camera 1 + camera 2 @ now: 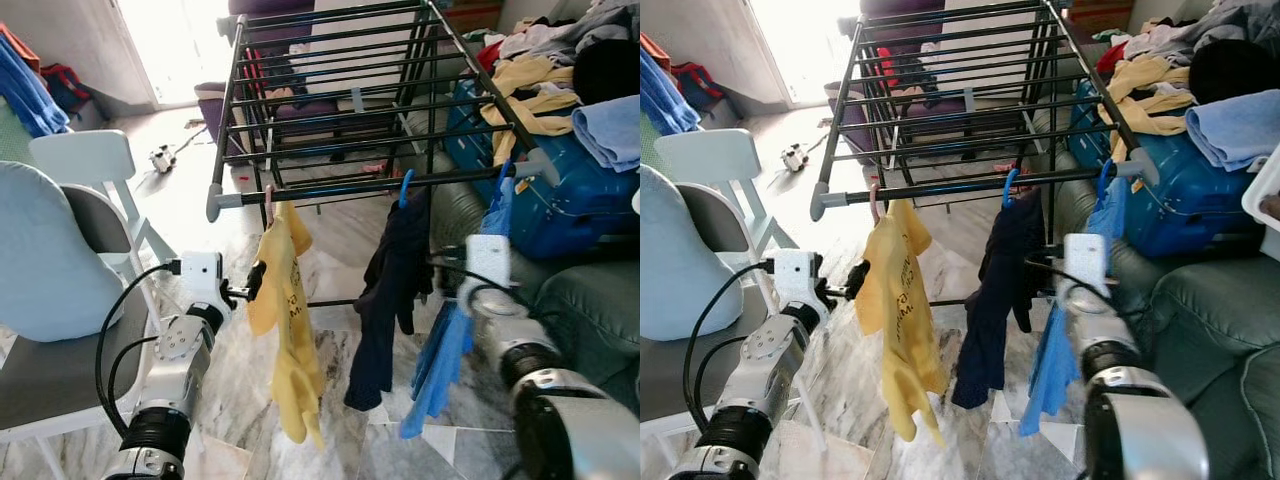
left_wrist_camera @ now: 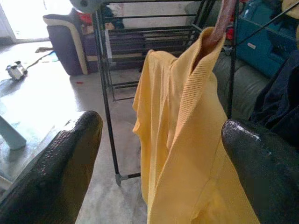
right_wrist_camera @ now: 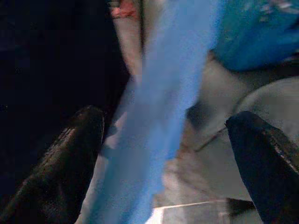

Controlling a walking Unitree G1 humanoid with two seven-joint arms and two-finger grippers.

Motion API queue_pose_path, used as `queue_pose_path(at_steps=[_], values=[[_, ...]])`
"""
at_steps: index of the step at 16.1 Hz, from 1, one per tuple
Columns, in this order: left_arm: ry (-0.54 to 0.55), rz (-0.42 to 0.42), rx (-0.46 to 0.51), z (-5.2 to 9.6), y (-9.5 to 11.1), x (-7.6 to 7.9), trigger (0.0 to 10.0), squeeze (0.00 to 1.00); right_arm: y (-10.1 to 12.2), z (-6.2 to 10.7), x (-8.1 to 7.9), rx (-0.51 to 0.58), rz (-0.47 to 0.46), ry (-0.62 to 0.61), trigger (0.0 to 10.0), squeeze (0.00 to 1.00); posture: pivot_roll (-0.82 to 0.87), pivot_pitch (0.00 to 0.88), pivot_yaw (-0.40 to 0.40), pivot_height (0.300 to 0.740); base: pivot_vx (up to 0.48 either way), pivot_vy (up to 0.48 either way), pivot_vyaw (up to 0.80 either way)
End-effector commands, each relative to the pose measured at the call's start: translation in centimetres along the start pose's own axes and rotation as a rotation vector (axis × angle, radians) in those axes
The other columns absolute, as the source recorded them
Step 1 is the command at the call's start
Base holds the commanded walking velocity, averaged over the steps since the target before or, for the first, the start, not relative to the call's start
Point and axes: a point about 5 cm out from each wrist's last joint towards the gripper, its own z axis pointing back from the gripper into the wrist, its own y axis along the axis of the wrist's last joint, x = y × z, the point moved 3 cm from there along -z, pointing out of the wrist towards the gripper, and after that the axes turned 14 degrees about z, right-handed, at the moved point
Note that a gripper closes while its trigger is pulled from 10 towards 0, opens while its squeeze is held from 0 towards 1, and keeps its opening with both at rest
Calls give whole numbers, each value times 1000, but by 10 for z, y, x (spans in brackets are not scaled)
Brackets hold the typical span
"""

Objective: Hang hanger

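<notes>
I count three garments hanging off the front rail of the black metal drying rack (image 1: 330, 110). The pink plastic hanger (image 1: 268, 203) is hooked on that rail near its left end and carries a yellow knit shirt (image 1: 283, 320); there is dark print on the shirt's front, too small for me to read. Beside it hangs a dark navy garment (image 1: 390, 290) on a blue hanger (image 1: 404, 187), then a light blue cloth (image 1: 440, 365) near the rail's right end. My left gripper (image 2: 161, 154) is raised at the yellow shirt's left edge, its two fingers (image 2: 60, 158) spread apart with the fabric between them. My right gripper (image 3: 163, 154) is also released, fingers apart around the light blue cloth. Two white chairs (image 1: 95, 165) stand at left; a blue suitcase (image 1: 570, 205) under heaped laundry sits at right.
</notes>
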Motion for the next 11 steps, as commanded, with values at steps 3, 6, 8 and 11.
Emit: queue_pose_path(at_steps=[3,6,8,11], values=[[-13,6,0,1,2,2,10000,0,4,-2,19,8,-12,-63,10000,0,-145,0,100,740,0,0,0],[-22,10,-2,0,1,4,10000,0,15,-2,19,42,-6,-59,10000,0,-146,0,100,740,0,0,0],[-21,11,-3,-1,1,5,10000,0,23,-2,12,70,2,-33,10000,0,-145,0,98,740,0,0,0],[-17,13,-6,-1,1,5,10000,0,27,-2,1,79,13,15,0,0,-138,0,90,740,0,0,0]])
